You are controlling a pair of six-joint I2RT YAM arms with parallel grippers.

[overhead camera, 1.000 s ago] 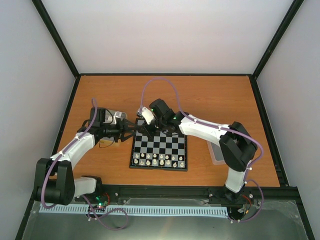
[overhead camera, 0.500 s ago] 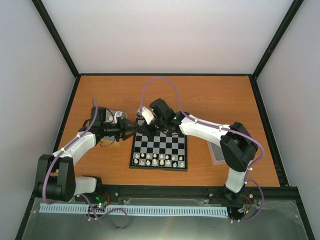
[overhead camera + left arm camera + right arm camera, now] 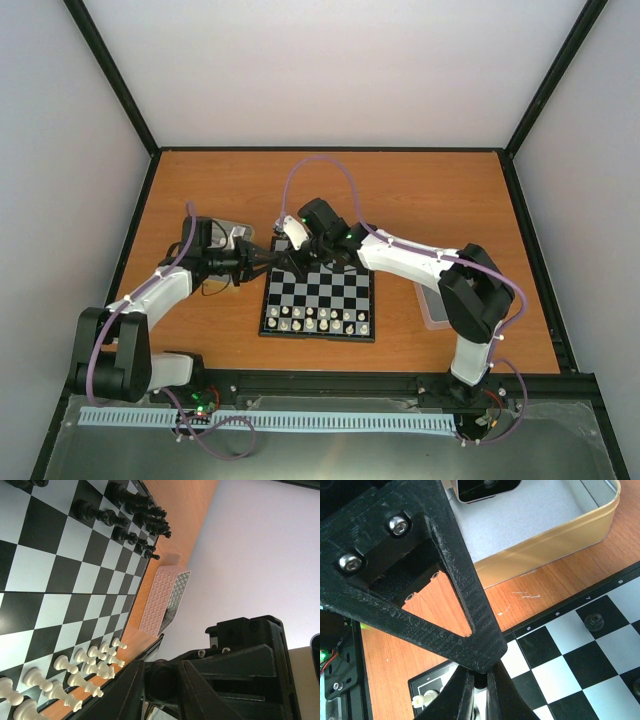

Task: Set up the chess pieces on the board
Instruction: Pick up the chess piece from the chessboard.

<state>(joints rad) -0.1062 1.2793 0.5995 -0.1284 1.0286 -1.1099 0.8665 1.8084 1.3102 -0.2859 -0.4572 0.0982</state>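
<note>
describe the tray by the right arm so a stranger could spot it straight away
Find the chessboard in the middle of the wooden table. Just off its right edge, partly under the right arm, lies a shallow pale tray. Unlike the gold-rimmed tin left of the board, its surface is embossed with a diamond pattern.

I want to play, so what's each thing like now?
white chess pieces: upright, two rows, near side
black chess pieces: upright, far side
board: lying flat
left end effector: narrow around something dark, grip unclear
right end effector: shut
metal tin: open, visible part empty
</note>
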